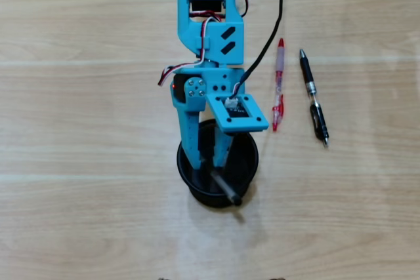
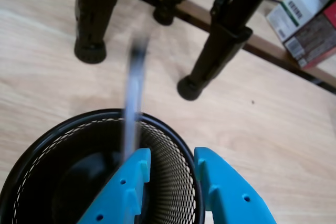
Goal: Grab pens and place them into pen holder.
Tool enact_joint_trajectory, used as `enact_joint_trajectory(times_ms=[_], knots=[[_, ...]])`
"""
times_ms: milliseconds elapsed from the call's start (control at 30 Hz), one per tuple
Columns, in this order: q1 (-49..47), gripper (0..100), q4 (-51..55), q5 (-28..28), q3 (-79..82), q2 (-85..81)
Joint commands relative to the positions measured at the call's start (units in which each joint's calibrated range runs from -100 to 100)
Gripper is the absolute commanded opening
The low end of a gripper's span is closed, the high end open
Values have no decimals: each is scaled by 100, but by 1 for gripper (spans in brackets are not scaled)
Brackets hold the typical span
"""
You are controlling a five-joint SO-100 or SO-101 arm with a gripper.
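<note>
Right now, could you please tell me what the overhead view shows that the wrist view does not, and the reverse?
Only the overhead view shows the slim red pen and the slim black pen lying apart on the wooden table, right of the arm.

Only the wrist view shows black tripod-like legs and cardboard boxes beyond the cup.

Both show the round black metal-mesh pen holder, the blue hand over it, and a clear-barrelled pen going in, blurred in the wrist view. The jaws are parted; whether they touch it is unclear.
</note>
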Motion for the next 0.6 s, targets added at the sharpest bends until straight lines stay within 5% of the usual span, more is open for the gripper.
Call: enact_joint_trajectory(times_ms=[0, 300, 567], knots=[[-37, 11, -145, 39, -172, -116], [-4, 10, 594, 269, 109, -1367], [278, 10, 4582, 854, 109, -3244]])
